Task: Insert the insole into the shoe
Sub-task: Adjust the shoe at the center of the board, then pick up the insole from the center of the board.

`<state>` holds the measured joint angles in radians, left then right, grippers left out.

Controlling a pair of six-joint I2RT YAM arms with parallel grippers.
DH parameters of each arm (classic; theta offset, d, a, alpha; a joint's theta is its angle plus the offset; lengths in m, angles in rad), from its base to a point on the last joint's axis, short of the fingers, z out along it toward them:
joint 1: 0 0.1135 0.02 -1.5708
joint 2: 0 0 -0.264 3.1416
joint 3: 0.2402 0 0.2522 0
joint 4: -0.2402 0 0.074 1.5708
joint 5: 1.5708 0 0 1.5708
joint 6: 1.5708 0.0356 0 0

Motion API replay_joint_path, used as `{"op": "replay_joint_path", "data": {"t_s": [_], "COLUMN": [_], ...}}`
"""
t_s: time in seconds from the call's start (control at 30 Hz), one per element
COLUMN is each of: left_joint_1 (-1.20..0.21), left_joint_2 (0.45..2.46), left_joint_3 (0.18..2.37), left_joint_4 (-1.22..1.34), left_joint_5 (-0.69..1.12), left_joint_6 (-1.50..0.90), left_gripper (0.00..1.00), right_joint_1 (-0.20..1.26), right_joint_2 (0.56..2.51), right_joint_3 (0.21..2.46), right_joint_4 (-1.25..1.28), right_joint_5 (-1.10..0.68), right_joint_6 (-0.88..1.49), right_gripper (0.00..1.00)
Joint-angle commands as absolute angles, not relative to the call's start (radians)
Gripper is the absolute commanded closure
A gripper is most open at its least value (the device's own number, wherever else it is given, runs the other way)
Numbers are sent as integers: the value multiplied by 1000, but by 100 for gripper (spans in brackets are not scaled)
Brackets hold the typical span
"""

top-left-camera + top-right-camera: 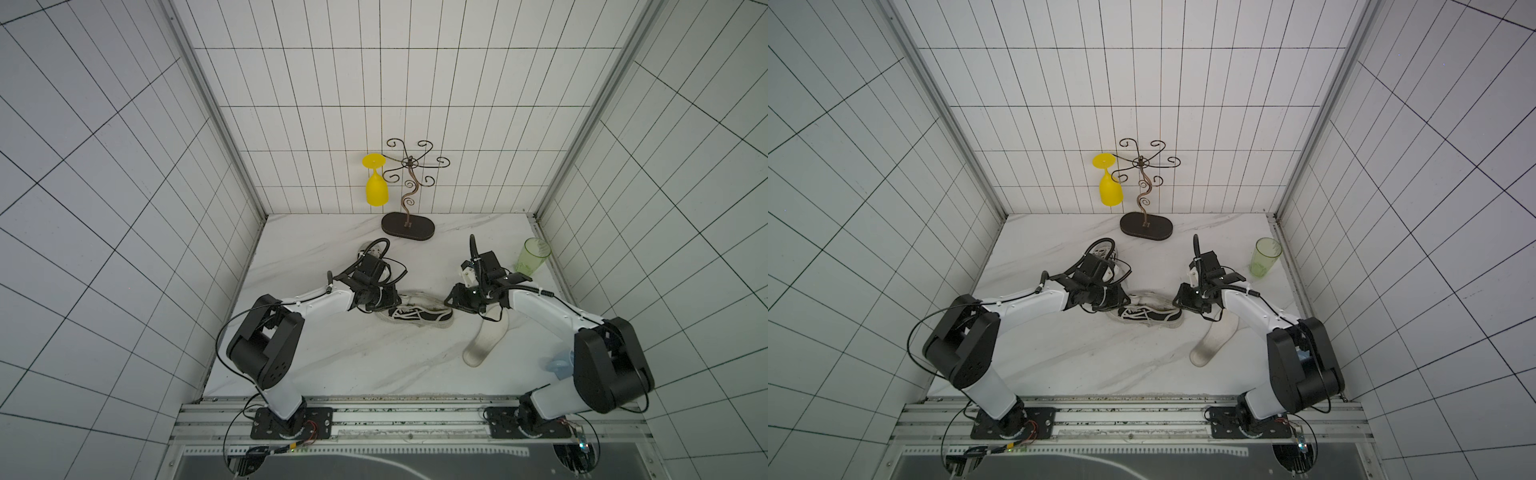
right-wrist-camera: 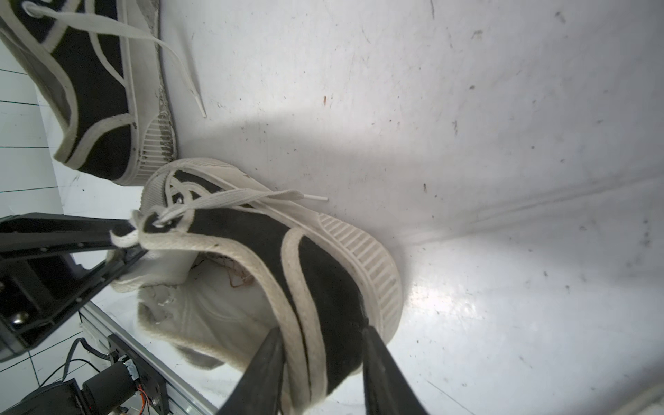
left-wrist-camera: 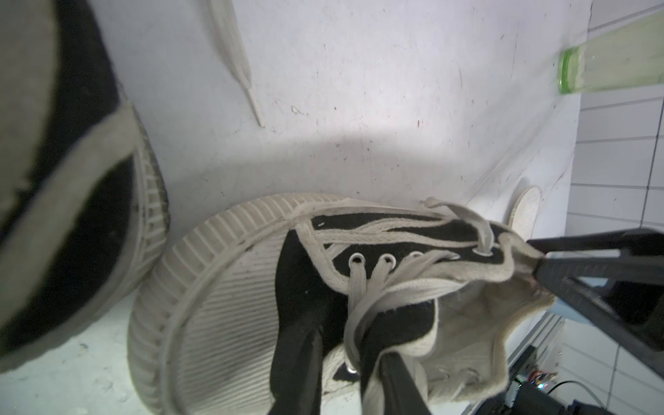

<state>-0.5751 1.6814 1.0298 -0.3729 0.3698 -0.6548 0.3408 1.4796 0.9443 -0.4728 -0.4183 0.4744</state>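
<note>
Shoe (image 1: 415, 313) sits centre frame in both top views, on the bench (image 1: 332, 365) btwn the two arms. It's a black canvas low-top w/ wavy off-white side stripe, off-white laces trailing loose, a ribbed off-white rubber band round the sole and a finely ribbed toe cap. Lining is pale and stained, w/ loose threads inside the heel. Insole (image 1: 484, 343) lies flat on the bench to lower right of the shoe, apart from it, far end under the right arm; off-white, greyed at the near end. Any brand print is too small or blurred to read. Left pincer (image 3: 352, 345): fingers narrowly apart, astride the laced edge of the upper; can't tell if pinching. Right pincer (image 2: 321, 330): narrowly apart astride the heel wall; likewise can't tell. 2nd matching shoe (image 1: 374, 251) lies behind the left arm.
</note>
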Motion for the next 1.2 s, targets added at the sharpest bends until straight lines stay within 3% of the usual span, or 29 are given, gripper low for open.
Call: {"op": "replay_joint_path", "data": {"t_s": [0.0,0.63,1.17], "left_joint_1": [-575,-571,-570], "left_joint_2": [1651,1552,1539], "left_joint_3": [1064,1201,1280], "left_joint_4": [-398,-549,-594], "left_joint_5": [380,281,229], "left_joint_6": [-633,-531,-461], "left_gripper": [67,65,64], "right_joint_1": [339,129,-98], "right_joint_2": [1435,1273,1240], "right_joint_3": [1064,873,674], "right_joint_4": [-535,-711,-654], "right_joint_5": [-393,-197,-167], "right_joint_6": [479,457,491], "right_gripper": [59,49,59]}}
